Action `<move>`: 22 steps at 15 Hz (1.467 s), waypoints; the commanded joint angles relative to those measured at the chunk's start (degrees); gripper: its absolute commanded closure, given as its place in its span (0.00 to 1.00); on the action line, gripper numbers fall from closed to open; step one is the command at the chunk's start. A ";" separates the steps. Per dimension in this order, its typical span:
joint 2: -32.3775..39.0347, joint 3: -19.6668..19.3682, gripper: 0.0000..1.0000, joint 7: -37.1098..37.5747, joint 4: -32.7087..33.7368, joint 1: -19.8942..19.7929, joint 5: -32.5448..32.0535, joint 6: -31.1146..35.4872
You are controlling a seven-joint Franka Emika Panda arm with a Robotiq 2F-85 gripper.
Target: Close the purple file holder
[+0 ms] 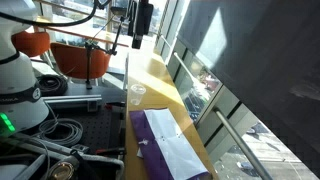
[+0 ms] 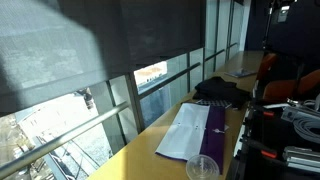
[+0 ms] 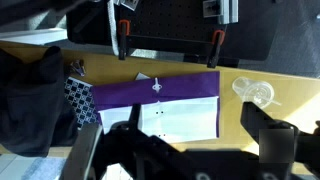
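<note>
The purple file holder (image 3: 150,92) lies open on the yellow table, its purple cover flap folded back and white paper sheets (image 3: 180,120) showing. It also shows in both exterior views (image 1: 165,145) (image 2: 197,130). My gripper (image 3: 180,152) is high above the folder, open and empty, with its dark fingers spread wide at the bottom of the wrist view. In an exterior view the gripper (image 1: 142,18) hangs well above the table, far from the folder.
A clear plastic cup (image 3: 255,92) (image 1: 137,95) (image 2: 203,167) stands beside one short end of the folder. A black cloth bag (image 3: 30,100) (image 2: 220,90) and a small dark patterned object (image 3: 80,100) lie at the other end. Windows run along the table's far edge.
</note>
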 commanded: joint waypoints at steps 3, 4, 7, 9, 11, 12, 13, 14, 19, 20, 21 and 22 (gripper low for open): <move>0.00 -0.10 0.00 0.10 0.35 0.15 -0.08 -0.14; 0.00 -0.10 0.00 0.10 0.35 0.15 -0.08 -0.14; 0.00 -0.10 0.00 0.10 0.35 0.15 -0.08 -0.14; 0.00 -0.10 0.00 0.10 0.35 0.15 -0.08 -0.14; 1.23 -0.65 0.00 -0.22 -0.06 -0.20 -0.42 1.23; 1.79 -0.81 0.00 -0.51 -0.24 -0.30 -0.65 2.41; 2.67 -0.98 0.00 -0.78 -0.40 -0.40 -0.93 3.96; 3.79 -0.95 0.00 -0.62 -0.50 -0.66 -1.28 5.58; 15.89 -1.65 0.00 -0.43 1.93 -2.17 -3.76 17.94; 18.81 -1.80 0.00 -0.34 2.99 -2.63 -3.90 19.95; 22.11 -2.06 0.00 -0.38 4.36 -3.12 -3.94 22.03; 25.27 -2.34 0.00 -0.38 5.86 -3.52 -3.77 23.73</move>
